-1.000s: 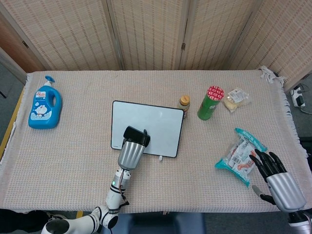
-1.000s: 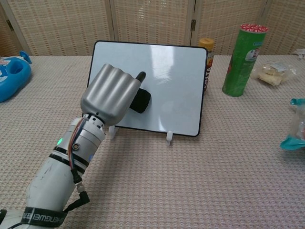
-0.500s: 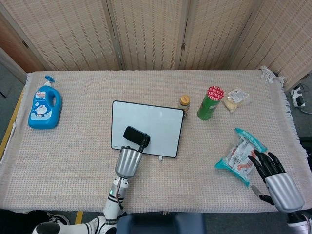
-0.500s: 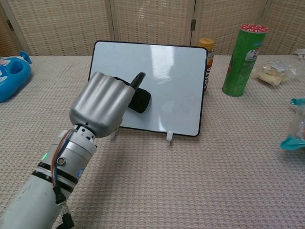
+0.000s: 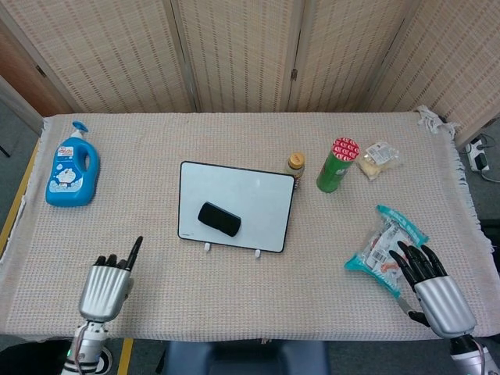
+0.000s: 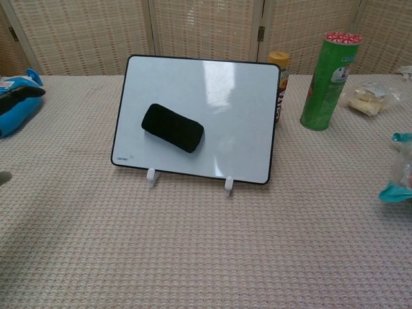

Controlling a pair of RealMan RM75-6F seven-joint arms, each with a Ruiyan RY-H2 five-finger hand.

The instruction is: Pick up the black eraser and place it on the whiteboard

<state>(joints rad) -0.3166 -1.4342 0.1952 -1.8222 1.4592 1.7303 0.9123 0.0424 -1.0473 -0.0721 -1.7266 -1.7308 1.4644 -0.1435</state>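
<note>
The black eraser [image 5: 219, 218] lies on the whiteboard [image 5: 250, 195], on its lower left part, with nothing touching it. In the chest view the eraser [image 6: 172, 127] rests slanted on the tilted whiteboard [image 6: 225, 103], which stands on two small white feet. My left hand [image 5: 108, 286] is at the table's near left edge, well clear of the board, holding nothing, one finger stretched forward. My right hand [image 5: 431, 287] is at the near right, fingers spread and empty, next to a teal snack bag [image 5: 384, 248].
A blue detergent bottle [image 5: 71, 169] stands at the far left. Behind the board's right corner is a small jar [image 5: 294, 165], then a green can with a red lid [image 5: 337, 165] and a wrapped snack [image 5: 380, 158]. The cloth-covered table's near edge is just behind both hands.
My left hand has let go of the eraser and drawn back from the whiteboard to the near left edge. The eraser stays on the board. The right hand has barely moved.
</note>
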